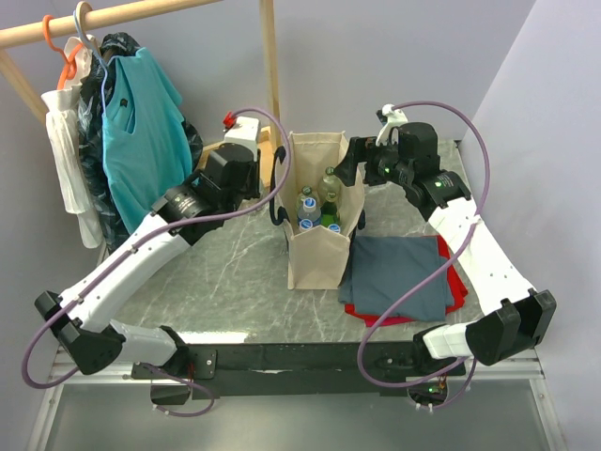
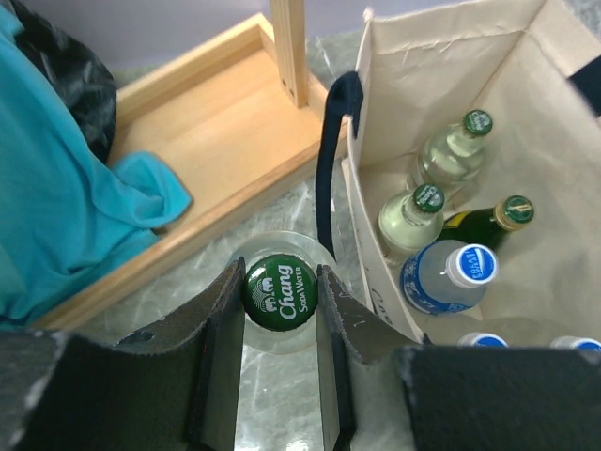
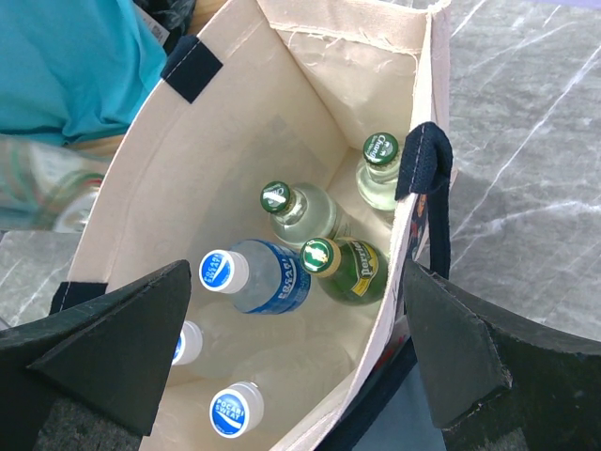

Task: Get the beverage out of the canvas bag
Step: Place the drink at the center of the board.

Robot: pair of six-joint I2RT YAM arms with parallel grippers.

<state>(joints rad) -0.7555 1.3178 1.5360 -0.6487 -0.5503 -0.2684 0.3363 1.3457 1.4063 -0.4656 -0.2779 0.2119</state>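
1. While the left gripper (image 2: 280, 278) pinches a Chang soda water bottle (image 2: 280, 299) just under its green cap, jaws drawn narrow at the lower centre of the left wrist view, the bottle is outside the canvas bag (image 2: 441, 75), just beside its navy handle (image 2: 331, 141).
2. At the centre of the overhead view the bag stands upright on the marble table (image 1: 216, 272), more drinks inside, among them a Perrier bottle (image 3: 352, 268) and a Pocari Sweat bottle (image 3: 254, 277).
3. Over the bag's mouth, the right gripper (image 3: 296, 282) hovers with jaws spread wide, holding nothing.
4. One beverage looks to be out and awaiting set-down; its base is clear of the table. The next move calls for lowering it upright onto bare marble, clear of the handle and the wooden rack base (image 2: 216, 122), then letting go.
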